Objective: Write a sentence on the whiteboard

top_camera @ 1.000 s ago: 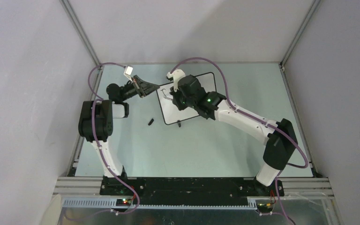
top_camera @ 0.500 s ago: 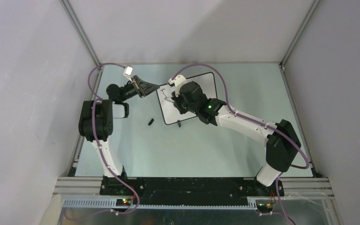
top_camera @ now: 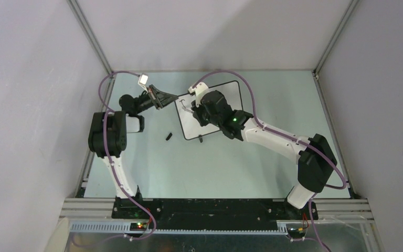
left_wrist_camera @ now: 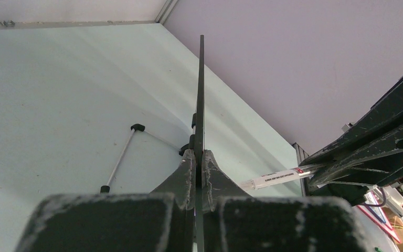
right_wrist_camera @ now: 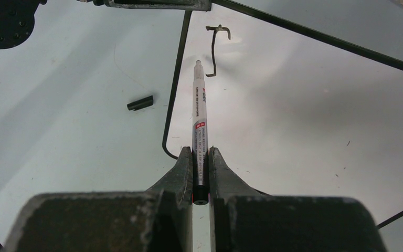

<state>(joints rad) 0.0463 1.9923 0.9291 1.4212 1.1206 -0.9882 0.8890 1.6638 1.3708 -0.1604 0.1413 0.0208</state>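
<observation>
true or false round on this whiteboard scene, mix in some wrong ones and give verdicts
1. The right gripper is shut on a slim white marker pen. True.
2. The left gripper clamps the edge of the small white black-framed whiteboard. True.
3. The small black pen cap sits on the marker's tip. False: it lies on the pale table, outside the board's frame.
4. The board carries two full lines of writing. False: only one hooked black marker stroke shows.
</observation>
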